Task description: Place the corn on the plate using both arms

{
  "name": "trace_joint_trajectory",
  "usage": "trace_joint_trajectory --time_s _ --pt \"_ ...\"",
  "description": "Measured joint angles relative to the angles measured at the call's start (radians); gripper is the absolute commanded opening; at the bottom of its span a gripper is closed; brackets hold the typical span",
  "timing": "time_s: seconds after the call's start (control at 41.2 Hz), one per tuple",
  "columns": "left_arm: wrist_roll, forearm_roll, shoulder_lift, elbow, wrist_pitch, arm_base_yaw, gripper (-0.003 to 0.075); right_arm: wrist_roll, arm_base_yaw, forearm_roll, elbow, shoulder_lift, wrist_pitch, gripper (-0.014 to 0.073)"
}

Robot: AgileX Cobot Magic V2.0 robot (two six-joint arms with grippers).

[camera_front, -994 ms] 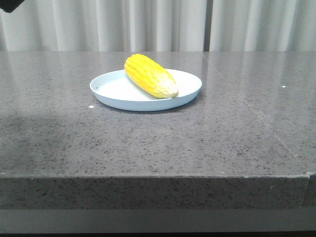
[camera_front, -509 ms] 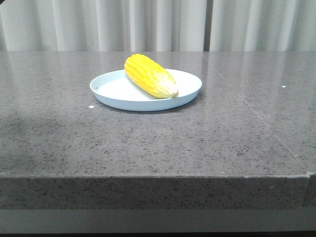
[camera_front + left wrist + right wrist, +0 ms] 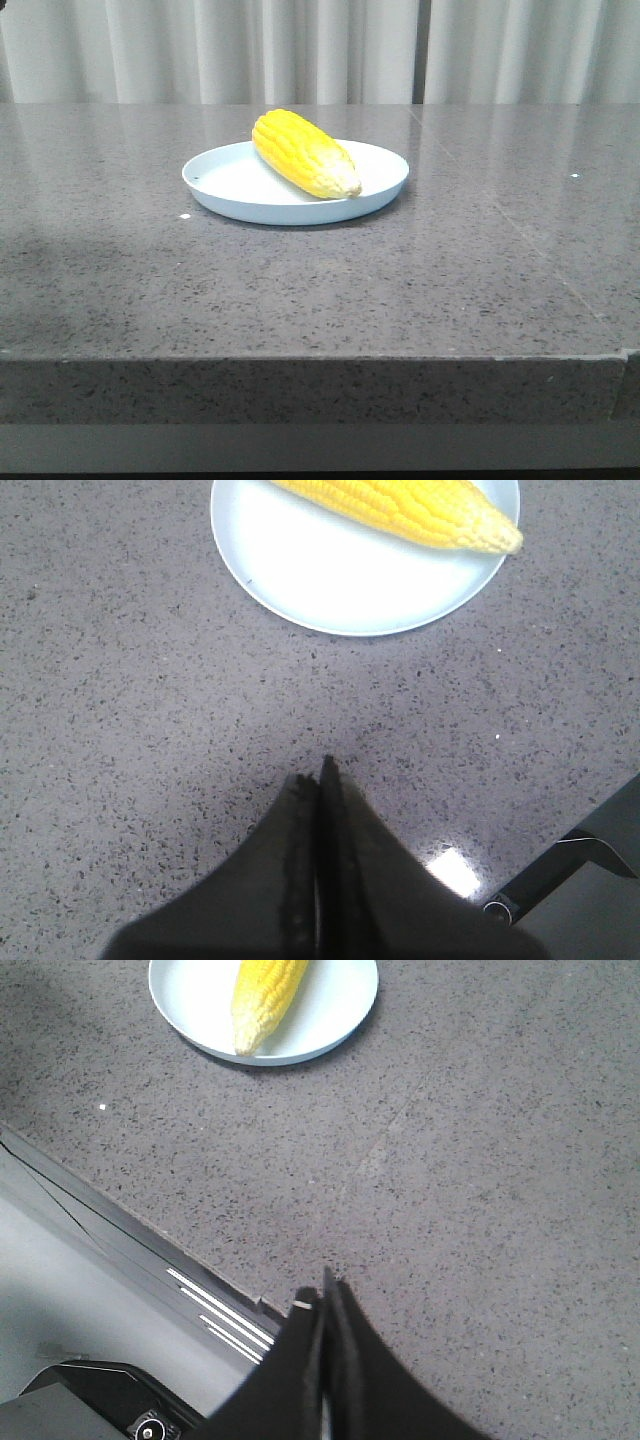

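The yellow corn [image 3: 304, 152] lies across the pale blue-white plate [image 3: 230, 185] on the grey stone table, its paler tip toward the front right. It also shows in the left wrist view [image 3: 400, 510] on the plate [image 3: 330, 580], and in the right wrist view [image 3: 262, 995] on the plate [image 3: 340, 1000]. My left gripper [image 3: 315, 775] is shut and empty, well back from the plate over bare table. My right gripper [image 3: 322, 1295] is shut and empty, near the table's front edge. Neither gripper shows in the front view.
The grey speckled table [image 3: 400, 280] has its front edge [image 3: 320, 355] close to the camera. White curtains [image 3: 330, 50] hang behind. The table edge and robot base [image 3: 120, 1300] show beside the right gripper.
A dark arm part at the front view's top left corner has withdrawn almost out of sight. The corn and plate have not moved.
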Motion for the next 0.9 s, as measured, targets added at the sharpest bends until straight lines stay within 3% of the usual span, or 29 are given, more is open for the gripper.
trace_joint_trajectory --time_s 0.339,0.509,0.679,0.897 --pt "0.0 0.0 -0.004 0.002 0.0 0.007 -0.002 0.0 0.0 0.0 0.0 0.0 0.0 -0.007" --pt "0.0 0.016 -0.034 0.034 -0.035 0.1 -0.002 0.0 0.0 0.0 0.0 0.0 0.0 -0.007" --pt "0.0 0.02 -0.104 0.128 -0.157 0.231 -0.002 0.0 0.0 0.0 0.0 0.0 0.0 -0.007" --pt "0.0 0.026 -0.258 0.328 -0.372 0.314 -0.002 0.0 0.0 0.0 0.0 -0.002 0.0 -0.007"
